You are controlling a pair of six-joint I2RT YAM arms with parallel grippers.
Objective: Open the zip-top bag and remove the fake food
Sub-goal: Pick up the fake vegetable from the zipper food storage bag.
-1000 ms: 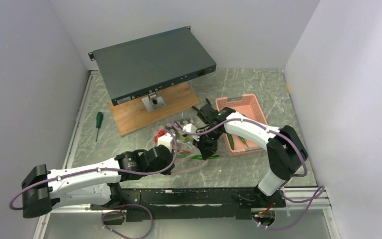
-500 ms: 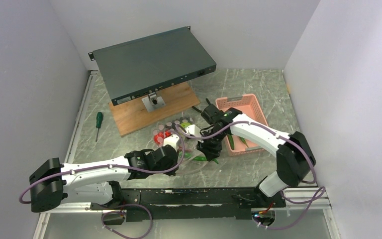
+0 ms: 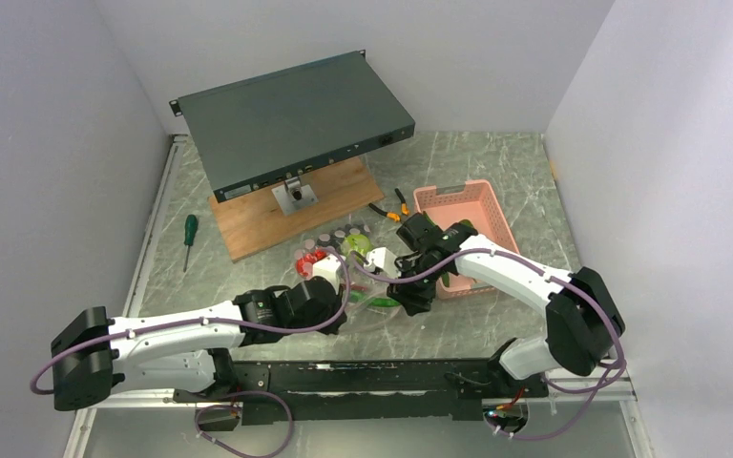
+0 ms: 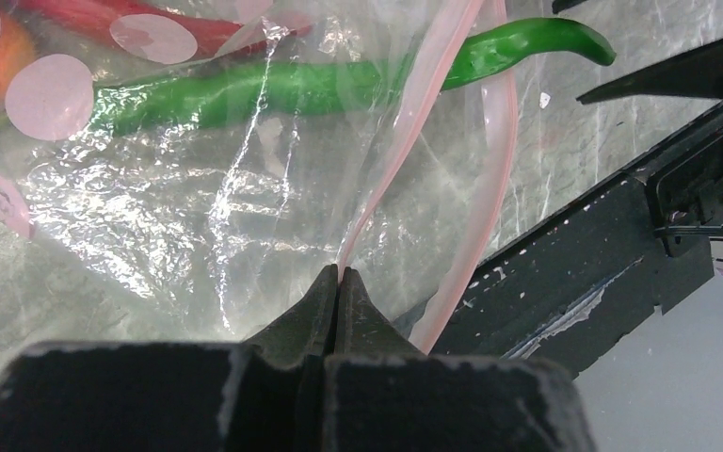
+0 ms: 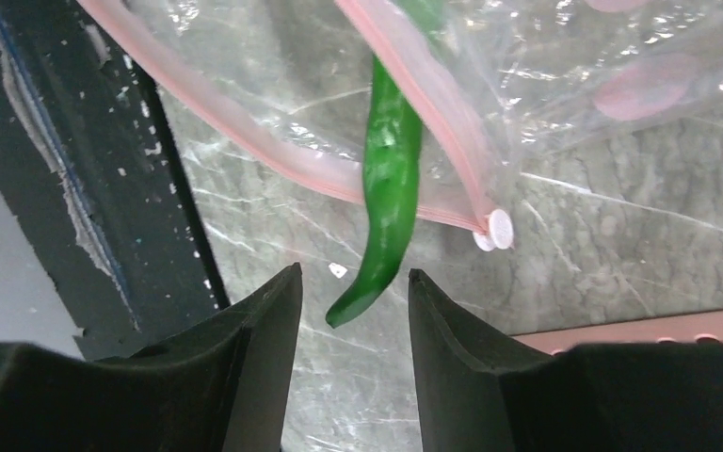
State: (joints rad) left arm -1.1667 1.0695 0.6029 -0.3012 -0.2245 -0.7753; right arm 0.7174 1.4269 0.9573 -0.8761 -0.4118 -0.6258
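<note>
The clear dotted zip-top bag [image 3: 344, 258] lies on the marble table, its mouth open toward the near edge. Fake food shows inside: red pieces [image 3: 309, 258] and a green apple [image 3: 357, 243]. A long green pod [image 4: 273, 89] pokes out of the bag's mouth [image 5: 391, 160]. My left gripper [image 4: 339, 275] is shut on the bag's pink zip edge [image 4: 386, 160]. My right gripper [image 5: 353, 278] stands open just off the mouth, with the pod's tip between its fingers [image 5: 268, 320], neither touching it. In the top view the right gripper [image 3: 410, 298] hangs over the pod [image 3: 382, 302].
A pink basket [image 3: 482, 200] stands right of the bag, with something green [image 3: 447, 279] showing by its near edge. Orange-handled pliers [image 3: 391, 212] lie behind the bag. A grey rack unit [image 3: 291, 114] on a wooden board [image 3: 248, 229] fills the back; a screwdriver [image 3: 189, 232] lies left. The black rail [image 4: 602, 235] edges the table.
My right gripper has opened and shifted rightward, to the pod's tip. The right arm swung rightward, uncovering the pliers. The left gripper kept its hold on the bag.
</note>
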